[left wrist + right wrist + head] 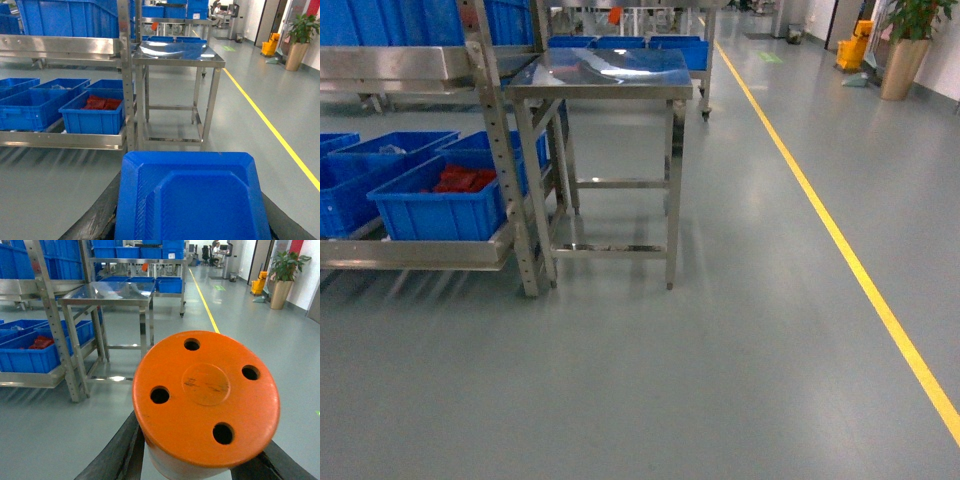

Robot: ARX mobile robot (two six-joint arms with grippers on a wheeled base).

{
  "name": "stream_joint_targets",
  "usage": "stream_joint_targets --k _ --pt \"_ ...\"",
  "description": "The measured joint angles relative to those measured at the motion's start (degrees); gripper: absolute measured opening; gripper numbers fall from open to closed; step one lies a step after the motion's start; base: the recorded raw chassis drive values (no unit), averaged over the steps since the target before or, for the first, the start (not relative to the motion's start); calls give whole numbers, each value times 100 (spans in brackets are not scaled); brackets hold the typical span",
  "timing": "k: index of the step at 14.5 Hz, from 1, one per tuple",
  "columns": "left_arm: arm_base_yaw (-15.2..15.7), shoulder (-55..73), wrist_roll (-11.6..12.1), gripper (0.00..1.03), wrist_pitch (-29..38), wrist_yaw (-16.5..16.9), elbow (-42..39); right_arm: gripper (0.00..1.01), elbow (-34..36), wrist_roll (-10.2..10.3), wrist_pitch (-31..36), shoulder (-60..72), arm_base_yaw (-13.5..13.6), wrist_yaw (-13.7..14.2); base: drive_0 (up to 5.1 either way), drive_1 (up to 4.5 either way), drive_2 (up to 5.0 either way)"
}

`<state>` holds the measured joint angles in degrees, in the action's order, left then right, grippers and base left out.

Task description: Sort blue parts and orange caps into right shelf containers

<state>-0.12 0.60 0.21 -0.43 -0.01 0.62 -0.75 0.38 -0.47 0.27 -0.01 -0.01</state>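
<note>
Right wrist view: orange cap (206,400) sits clamped between the jaws.

Grey floor (650,380), yellow floor line (840,240), steel table (605,75), potted plant (910,40)

Even, fairly bright indoor light falls from overhead, with a cool bluish cast. The steel surface (603,72) carries a pale glare patch on its top, and the floor (740,330) shows soft reflected sheen with only faint shadows under the frame legs. Close between the jaws, the orange cap (206,400) and blue part (190,197) loom large, slightly soft, their lower edges cropped.
</note>
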Motion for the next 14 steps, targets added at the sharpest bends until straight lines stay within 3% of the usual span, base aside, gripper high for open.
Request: stream_joint_targets --k 14 --pt "0 0 0 43 -2 -7 0 41 0 0 11 0 0 -2 4 427 -419"
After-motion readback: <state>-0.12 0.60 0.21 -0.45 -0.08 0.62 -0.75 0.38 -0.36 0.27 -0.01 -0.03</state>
